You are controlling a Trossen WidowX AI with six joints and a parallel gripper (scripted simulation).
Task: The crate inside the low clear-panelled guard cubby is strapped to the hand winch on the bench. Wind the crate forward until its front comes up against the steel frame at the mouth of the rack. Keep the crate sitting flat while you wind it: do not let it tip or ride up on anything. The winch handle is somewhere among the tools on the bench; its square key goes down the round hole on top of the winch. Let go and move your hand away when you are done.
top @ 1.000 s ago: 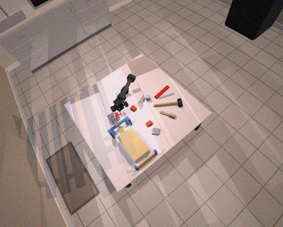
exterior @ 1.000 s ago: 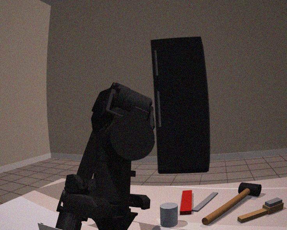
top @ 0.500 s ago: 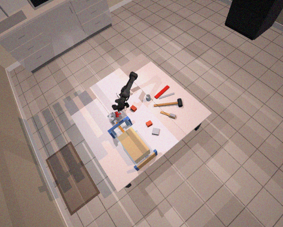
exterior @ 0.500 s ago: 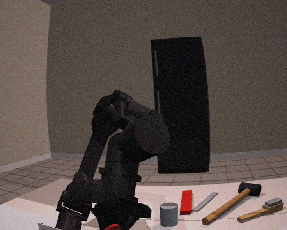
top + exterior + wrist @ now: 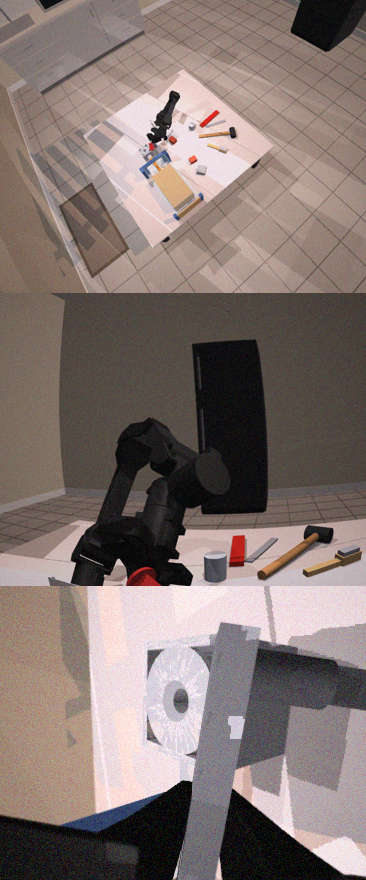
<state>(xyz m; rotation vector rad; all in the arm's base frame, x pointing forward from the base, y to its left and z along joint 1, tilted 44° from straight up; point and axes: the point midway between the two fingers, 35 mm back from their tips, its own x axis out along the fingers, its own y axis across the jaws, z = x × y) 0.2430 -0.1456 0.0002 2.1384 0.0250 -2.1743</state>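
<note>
My gripper (image 5: pixel 153 141) (image 5: pixel 205 794) is shut on the winch handle's flat grey arm (image 5: pixel 226 701), close by the winch. A dark round stem (image 5: pixel 300 681) points right from it in the wrist view. The handle's red knob (image 5: pixel 142 578) shows in the exterior view. The winch (image 5: pixel 144 149) (image 5: pixel 192 676) shows its round hole uncovered; the handle arm crosses in front of its disc's right edge. The tan crate (image 5: pixel 173 185) looks flat among clear panels. An orange strap (image 5: pixel 156 166) runs from it through the blue frame (image 5: pixel 154 163), with a gap between crate and frame. The key's tip is unclear.
A red block (image 5: pixel 172 140) lies close right of the gripper. Another red block (image 5: pixel 192 159) and a grey block (image 5: pixel 201 169) lie beside the rack. A grey cylinder (image 5: pixel 191 126) (image 5: pixel 215 567), red bar (image 5: pixel 209 118) (image 5: pixel 237 550) and mallet (image 5: pixel 214 134) (image 5: pixel 288 555) lie farther right.
</note>
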